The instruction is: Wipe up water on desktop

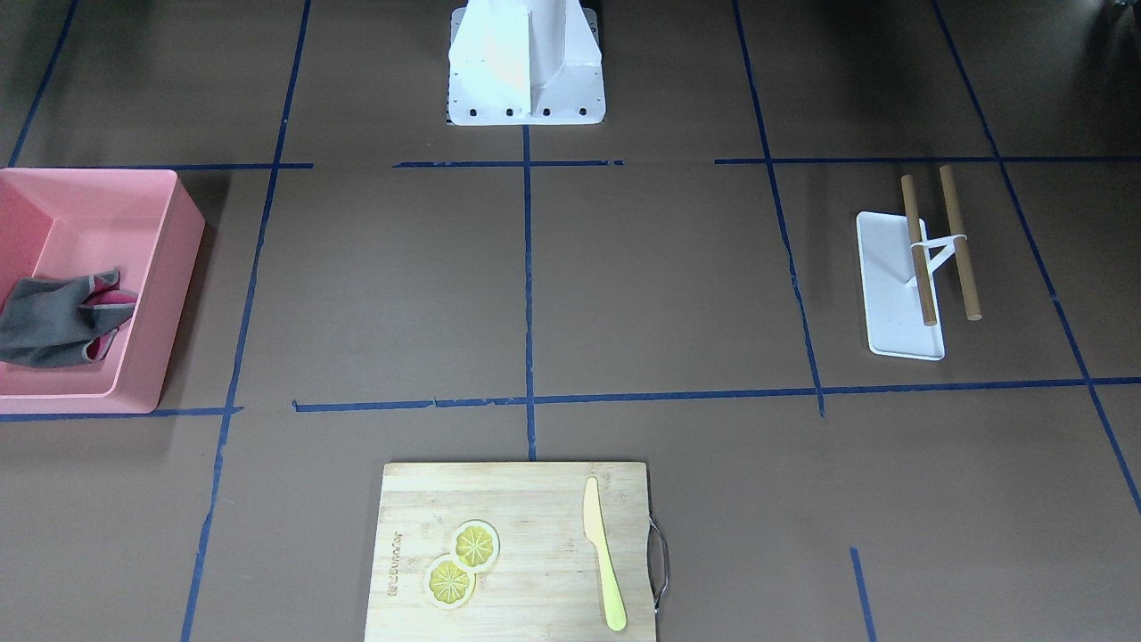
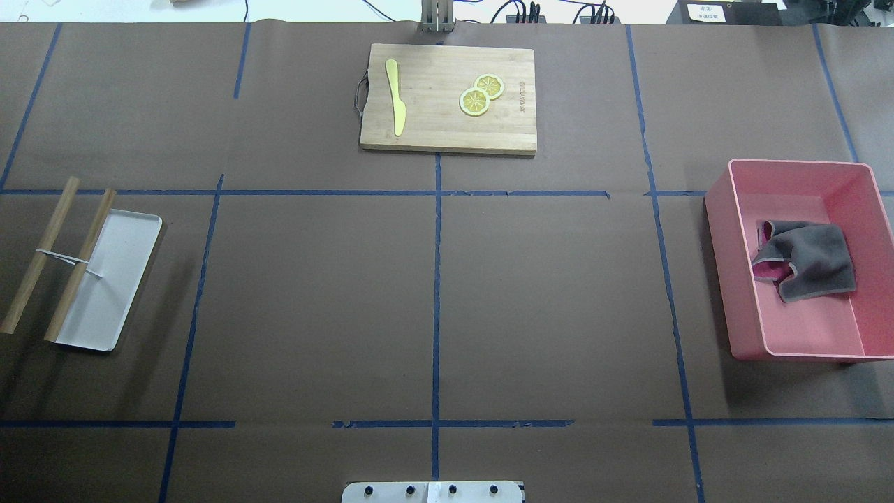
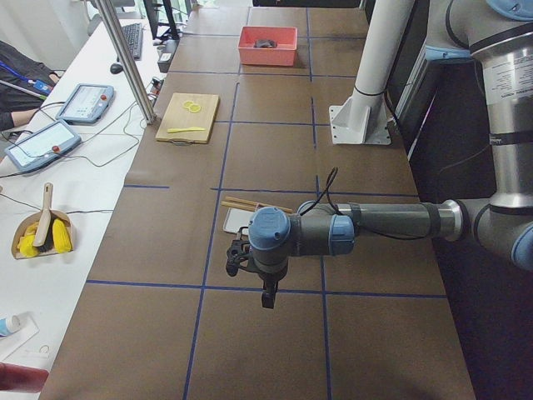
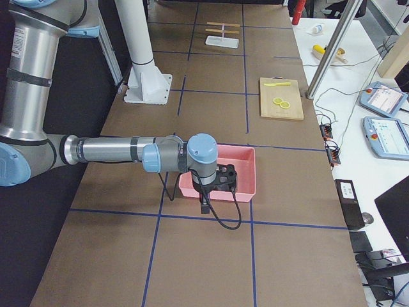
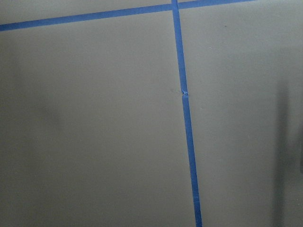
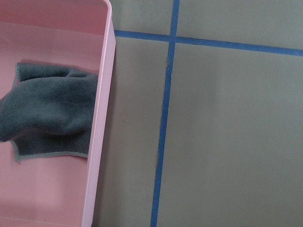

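Overhead exterior: the cloth (image 2: 810,255) lies crumpled in the pink bin (image 2: 726,279), so a low reach may catch its wall. I cannot tell whether the left gripper (image 3: 237,258) or right gripper (image 4: 204,196) is clenched or released.

Silver-grey arm tubes (image 4: 105,150), pale-blue joint caps (image 3: 271,229), black cable (image 4: 219,223), black left pincer (image 3: 237,258), white pedestal (image 1: 526,62) (dark bolts)

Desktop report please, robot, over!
Left end effector and right end effector above desktop, open or shut unclear. Surface looks dry. Grey cloth lies in pink bin, ungrasped. Cutting board at far edge, over.
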